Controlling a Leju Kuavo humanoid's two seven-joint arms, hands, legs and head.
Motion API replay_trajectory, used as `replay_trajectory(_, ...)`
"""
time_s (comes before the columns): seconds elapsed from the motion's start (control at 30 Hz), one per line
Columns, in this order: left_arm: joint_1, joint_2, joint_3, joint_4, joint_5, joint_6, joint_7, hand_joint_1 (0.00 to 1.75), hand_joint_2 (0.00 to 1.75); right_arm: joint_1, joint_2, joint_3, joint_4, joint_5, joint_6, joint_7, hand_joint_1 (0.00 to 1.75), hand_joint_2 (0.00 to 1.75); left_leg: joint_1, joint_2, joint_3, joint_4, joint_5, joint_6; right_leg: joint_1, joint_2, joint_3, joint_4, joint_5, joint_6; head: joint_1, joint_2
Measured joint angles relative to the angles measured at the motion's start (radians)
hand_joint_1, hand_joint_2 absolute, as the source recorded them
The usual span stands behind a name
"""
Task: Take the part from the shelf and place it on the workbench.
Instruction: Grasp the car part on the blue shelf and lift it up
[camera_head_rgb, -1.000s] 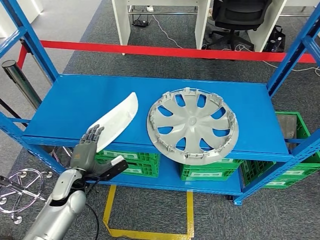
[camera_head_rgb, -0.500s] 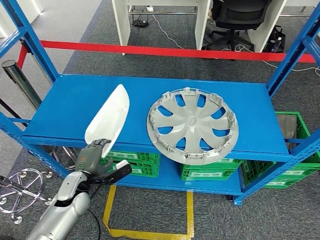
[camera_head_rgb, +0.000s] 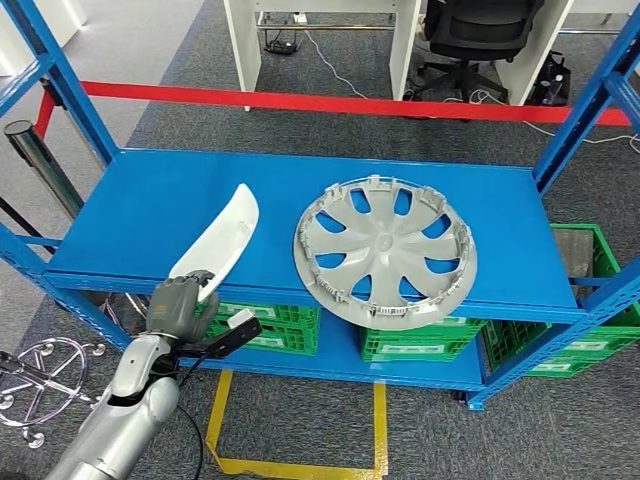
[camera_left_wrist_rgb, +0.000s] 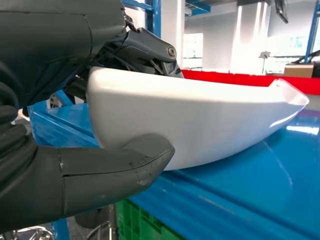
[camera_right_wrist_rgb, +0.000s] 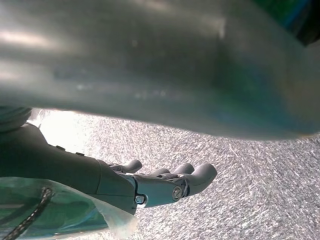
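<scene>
Bare blue shelf (camera_head_rgb: 143, 215) lies open behind and left of the white part (camera_head_rgb: 219, 240). The grey wheel cover (camera_head_rgb: 385, 250) crowds its right side, and blue uprights (camera_head_rgb: 64, 85) flank the shelf ends.

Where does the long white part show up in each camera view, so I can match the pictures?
Head view: white part left of centre, near end in the left hand.
Left wrist view: white part across the middle, thumb beneath.
Right wrist view: not in it.
Shared landmark: blue shelf under the part.
</scene>
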Motion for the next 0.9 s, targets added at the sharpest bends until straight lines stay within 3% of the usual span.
replay_trajectory(0.27, 0.016, 0.0, 0.011, -0.075, -0.005, 0.065, -0.019, 1.75, 1.75, 0.0, 0.0, 0.005, 0.0, -0.006, -0.007, -0.003, 0.0, 0.0, 0.0, 0.0, -0.001, 0.0, 0.0, 0.0, 0.0, 0.0, -0.001, 0.0, 0.0, 0.0, 0.0, 0.0)
replay_trajectory(0.5, 0.059, 0.001, -0.012, -0.222, -0.208, 0.275, -0.026, 1.75, 1.75, 0.001, 0.0, 0.015, 0.0, -0.011, -0.025, -0.005, 0.0, 0.0, 0.0, 0.0, -0.002, 0.0, 0.0, 0.0, 0.0, 0.0, -0.002, 0.0, 0.0, 0.0, 0.0, 0.0)
replay_trajectory(0.73, 0.077, 0.005, -0.031, -0.304, -0.236, 0.283, -0.021, 1.75, 1.75, 0.001, 0.0, 0.019, 0.0, -0.012, -0.028, -0.006, 0.0, 0.0, 0.0, 0.0, -0.002, 0.0, 0.0, 0.001, 0.0, 0.0, -0.002, 0.0, 0.0, 0.0, 0.0, 0.0)
replay_trajectory(0.9, 0.101, 0.003, -0.034, -0.408, -0.328, 0.285, -0.069, 1.75, 1.75, 0.002, 0.0, 0.024, 0.0, -0.016, -0.031, -0.009, 0.0, 0.0, 0.0, 0.0, -0.002, 0.0, 0.001, 0.001, 0.0, 0.0, -0.002, 0.0, 0.001, 0.0, 0.0, 0.0)
